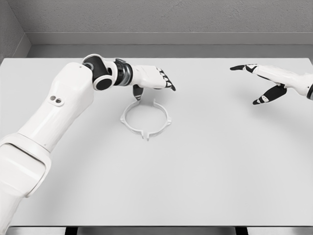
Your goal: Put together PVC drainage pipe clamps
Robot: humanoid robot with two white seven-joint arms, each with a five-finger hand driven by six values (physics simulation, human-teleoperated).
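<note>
A white ring-shaped pipe clamp (pixel 145 119) lies flat on the white table (pixel 205 161), left of the middle, with small tabs sticking out around its rim. My left hand (pixel 157 81) hovers over the clamp's far edge, palm down, fingers stretched to the right and the thumb hanging toward the ring; it holds nothing. My right hand (pixel 261 81) is far off at the upper right, fingers spread, one pointing left and the thumb angled down, well away from the clamp.
Beyond the table's back edge is a grey wall at the top. The front edge runs along the bottom of the view, with dark supports below it.
</note>
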